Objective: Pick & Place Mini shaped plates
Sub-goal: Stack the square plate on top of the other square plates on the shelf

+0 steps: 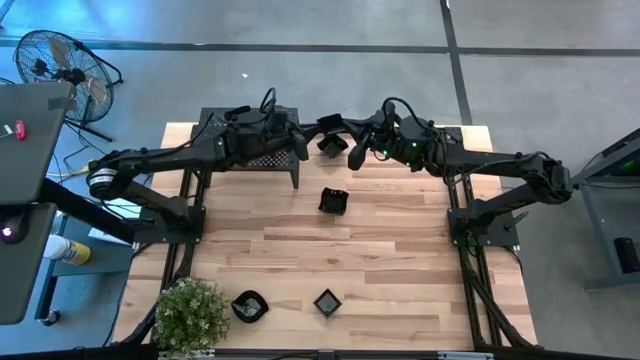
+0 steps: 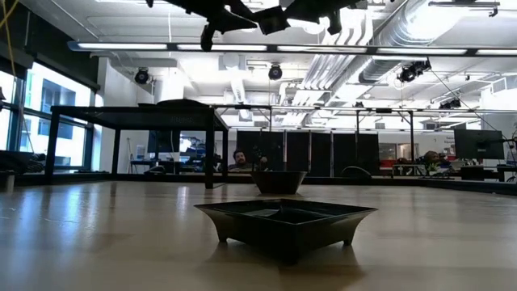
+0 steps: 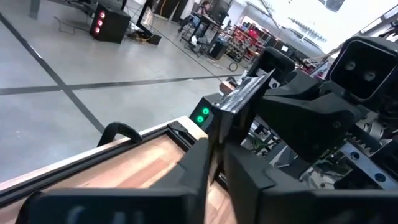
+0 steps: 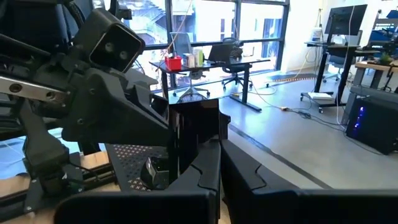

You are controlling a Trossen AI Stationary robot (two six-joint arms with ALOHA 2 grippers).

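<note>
High view shows a mini plate (image 1: pixel 331 142) pinched between both grippers at 12 o'clock: left gripper (image 1: pixel 304 148) should clamp firm before right gripper (image 1: pixel 352 152) lets go.

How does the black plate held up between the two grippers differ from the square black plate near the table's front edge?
The held plate hangs in the air, tilted on edge; the front square plate rests flat on the table. The held plate is between the left gripper and right gripper; nothing touches the front one. Both are glossy black.
</note>
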